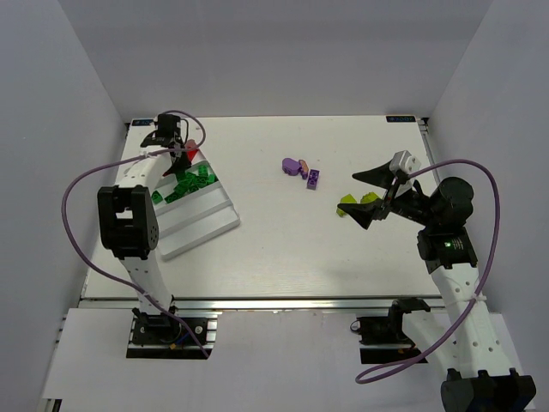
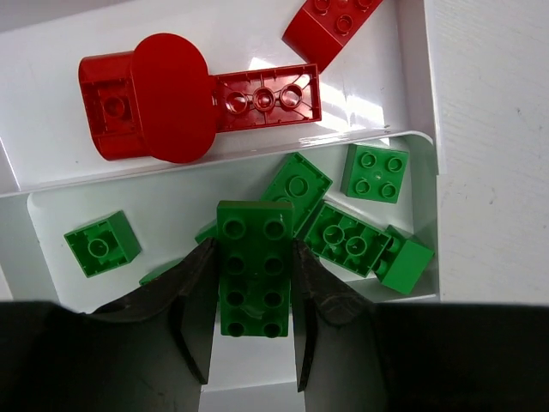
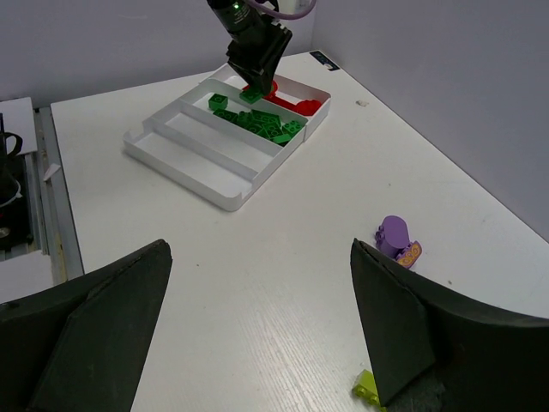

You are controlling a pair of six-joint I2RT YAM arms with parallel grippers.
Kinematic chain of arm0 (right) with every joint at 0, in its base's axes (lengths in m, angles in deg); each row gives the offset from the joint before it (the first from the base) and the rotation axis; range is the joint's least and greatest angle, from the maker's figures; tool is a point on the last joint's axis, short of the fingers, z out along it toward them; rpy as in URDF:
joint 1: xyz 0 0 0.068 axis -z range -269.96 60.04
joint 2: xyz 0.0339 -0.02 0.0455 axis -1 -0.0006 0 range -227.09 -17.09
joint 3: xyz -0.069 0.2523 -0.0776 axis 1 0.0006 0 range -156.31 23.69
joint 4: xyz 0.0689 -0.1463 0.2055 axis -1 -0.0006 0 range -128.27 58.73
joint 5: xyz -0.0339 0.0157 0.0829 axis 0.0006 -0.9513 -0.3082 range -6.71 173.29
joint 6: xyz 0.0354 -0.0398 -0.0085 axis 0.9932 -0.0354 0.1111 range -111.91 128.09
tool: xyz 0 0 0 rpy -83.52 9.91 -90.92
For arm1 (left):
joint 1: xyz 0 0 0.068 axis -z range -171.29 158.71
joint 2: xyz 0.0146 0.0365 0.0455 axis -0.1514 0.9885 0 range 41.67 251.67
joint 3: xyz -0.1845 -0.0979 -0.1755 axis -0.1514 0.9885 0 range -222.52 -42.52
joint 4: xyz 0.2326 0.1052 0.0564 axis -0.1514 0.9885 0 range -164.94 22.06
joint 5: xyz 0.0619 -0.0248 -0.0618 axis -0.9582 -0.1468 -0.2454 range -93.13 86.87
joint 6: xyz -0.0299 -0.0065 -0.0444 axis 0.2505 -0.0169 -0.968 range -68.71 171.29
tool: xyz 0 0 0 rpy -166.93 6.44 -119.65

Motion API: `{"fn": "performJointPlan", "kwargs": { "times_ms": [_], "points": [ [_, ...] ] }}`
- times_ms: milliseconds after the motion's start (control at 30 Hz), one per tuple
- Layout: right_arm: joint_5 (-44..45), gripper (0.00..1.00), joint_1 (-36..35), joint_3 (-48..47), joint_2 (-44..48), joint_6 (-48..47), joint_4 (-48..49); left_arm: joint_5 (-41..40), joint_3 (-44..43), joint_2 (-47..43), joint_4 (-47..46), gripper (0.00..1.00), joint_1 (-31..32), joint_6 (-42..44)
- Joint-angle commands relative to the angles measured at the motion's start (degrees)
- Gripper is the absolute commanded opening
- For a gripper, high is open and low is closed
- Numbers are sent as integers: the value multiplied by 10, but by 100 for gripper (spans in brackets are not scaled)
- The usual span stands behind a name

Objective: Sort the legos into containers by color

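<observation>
Left wrist shows the left gripper (image 2: 254,262) clamped on a long green brick (image 2: 254,225) over the white tray (image 2: 415,86); the right gripper (image 3: 259,275) is spread wide, empty.

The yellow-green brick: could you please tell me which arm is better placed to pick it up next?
Probably the right: the right gripper hangs open close to the yellow-green brick, while the left gripper is far off over the tray, shut on a green brick.
</observation>
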Motion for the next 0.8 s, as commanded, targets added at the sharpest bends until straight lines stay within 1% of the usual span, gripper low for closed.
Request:
{"fn": "performJointPlan", "kwargs": {
  "times_ms": [0, 67, 100, 200, 233, 300, 333, 433, 467, 667, 733, 767],
  "points": [
    [-11, 89, 3, 3, 5, 7, 28, -19, -28, -3, 14, 9, -5, 22],
    [-11, 89, 3, 3, 7, 6, 28, -20, -29, 5, 21, 10, -12, 25],
    [-11, 89, 3, 3, 6, 7, 29, -24, -28, 13, 24, 12, -12, 26],
    [-11, 89, 3, 3, 6, 7, 29, -43, -28, 23, 28, 24, -12, 26],
    [-11, 89, 3, 3, 7, 7, 28, -45, -26, 24, 27, 29, -12, 25],
    [-12, 89, 4, 3, 7, 7, 29, -48, -25, 25, 27, 35, -12, 24],
    [-12, 89, 4, 3, 6, 6, 28, -50, -26, 24, 28, 44, -12, 23],
    [-13, 89, 4, 4, 7, 6, 28, -59, -22, 17, 26, 58, -12, 21],
    [-13, 89, 3, 4, 7, 7, 29, -62, -22, 16, 26, 67, -12, 20],
    [-12, 90, 4, 3, 5, 7, 28, -38, -20, -12, 25, 78, -12, 6],
    [-9, 89, 6, 4, 3, 5, 27, -20, -16, -28, 21, 81, -12, -3],
    [-3, 89, 6, 4, 3, -3, 26, 1, -13, -51, 13, 82, -12, -7]
  ]
}}
